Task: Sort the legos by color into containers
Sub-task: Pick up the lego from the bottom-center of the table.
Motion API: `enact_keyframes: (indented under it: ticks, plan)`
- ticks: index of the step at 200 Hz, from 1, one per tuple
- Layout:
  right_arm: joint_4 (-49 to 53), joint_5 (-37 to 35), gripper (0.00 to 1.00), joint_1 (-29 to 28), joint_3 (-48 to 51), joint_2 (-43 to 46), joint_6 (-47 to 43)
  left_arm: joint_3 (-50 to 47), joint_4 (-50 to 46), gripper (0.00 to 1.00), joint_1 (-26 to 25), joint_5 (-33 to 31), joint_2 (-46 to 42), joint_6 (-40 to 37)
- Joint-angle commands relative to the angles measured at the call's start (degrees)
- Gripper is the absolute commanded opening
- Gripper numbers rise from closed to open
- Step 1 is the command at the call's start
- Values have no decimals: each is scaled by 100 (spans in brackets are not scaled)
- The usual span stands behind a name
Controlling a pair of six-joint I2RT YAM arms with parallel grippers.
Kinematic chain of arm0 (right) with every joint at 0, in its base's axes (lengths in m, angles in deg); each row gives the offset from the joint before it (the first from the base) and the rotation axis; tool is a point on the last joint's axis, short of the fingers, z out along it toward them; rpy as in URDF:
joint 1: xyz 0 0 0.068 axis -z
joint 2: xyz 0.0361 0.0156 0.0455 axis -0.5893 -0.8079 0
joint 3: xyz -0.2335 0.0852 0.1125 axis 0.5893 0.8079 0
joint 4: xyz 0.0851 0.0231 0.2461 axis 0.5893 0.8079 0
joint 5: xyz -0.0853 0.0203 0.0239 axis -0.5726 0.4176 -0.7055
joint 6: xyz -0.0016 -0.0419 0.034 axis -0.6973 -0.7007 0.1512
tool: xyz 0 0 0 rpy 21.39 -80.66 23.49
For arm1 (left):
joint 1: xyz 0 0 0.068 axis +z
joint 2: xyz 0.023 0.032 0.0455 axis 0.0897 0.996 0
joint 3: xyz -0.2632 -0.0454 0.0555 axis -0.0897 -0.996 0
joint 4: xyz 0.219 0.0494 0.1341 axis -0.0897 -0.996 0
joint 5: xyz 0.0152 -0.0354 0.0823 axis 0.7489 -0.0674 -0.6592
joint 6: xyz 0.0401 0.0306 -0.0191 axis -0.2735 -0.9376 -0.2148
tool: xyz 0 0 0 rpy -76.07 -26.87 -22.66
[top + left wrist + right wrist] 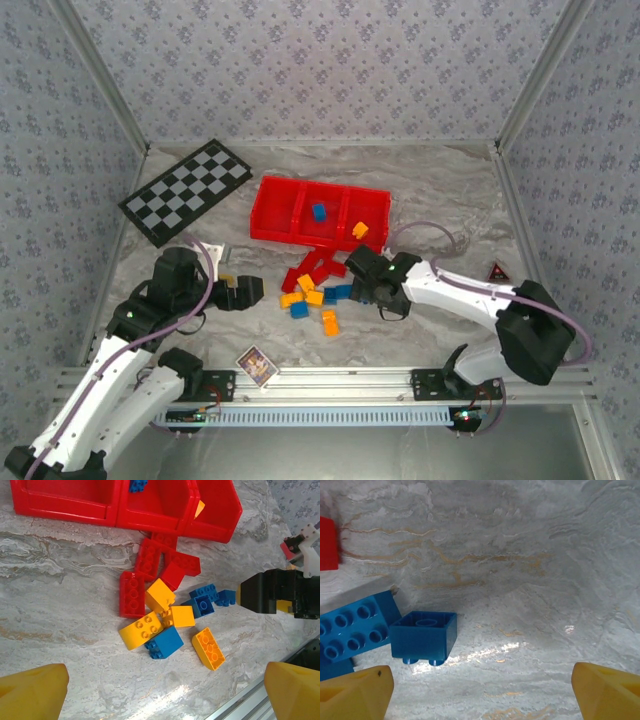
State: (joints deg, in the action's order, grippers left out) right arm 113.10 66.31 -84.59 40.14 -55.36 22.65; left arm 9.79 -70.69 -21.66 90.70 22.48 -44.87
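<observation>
you face a grey-white marbled table point(450, 190). at its far left a black-and-white checkered board point(186, 190) lies flat, turned at an angle. just right of it sits a red tray point(275, 235) with three compartments. in front of the tray you have loose legos point(314, 297) in red, blue and orange-yellow, bunched together. a small printed card point(256, 364) lies near the front edge, and a small red triangle point(496, 270) lies to the right.

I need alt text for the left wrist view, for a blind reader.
Red, yellow and blue legos lie clustered on a marbled table, close to a red tray at the top. Two yellow fingers stand wide apart at the bottom corners.
</observation>
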Motion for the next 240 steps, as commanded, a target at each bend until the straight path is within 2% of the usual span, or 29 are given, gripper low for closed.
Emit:
enact_keyframes:
  ticks: [1, 56, 104, 150, 240]
  plan:
    - [-95, -93, 90, -34, -202, -272, 147, -3, 85, 100, -61, -97, -7, 17]
    - [-233, -75, 77, -50, -282, -682, 138, 7, 63, 100, -95, -169, -55, 25]
    - [-321, -66, 73, -41, -302, -764, 83, 6, 54, 100, -114, -179, -55, 25]
    - [-290, -143, 64, 55, -286, -833, -141, 7, 46, 100, -129, -192, -56, 24]
    - [-449, -75, 58, 392, -422, -914, -936, 186, -210, 100, -193, -544, -27, 303]
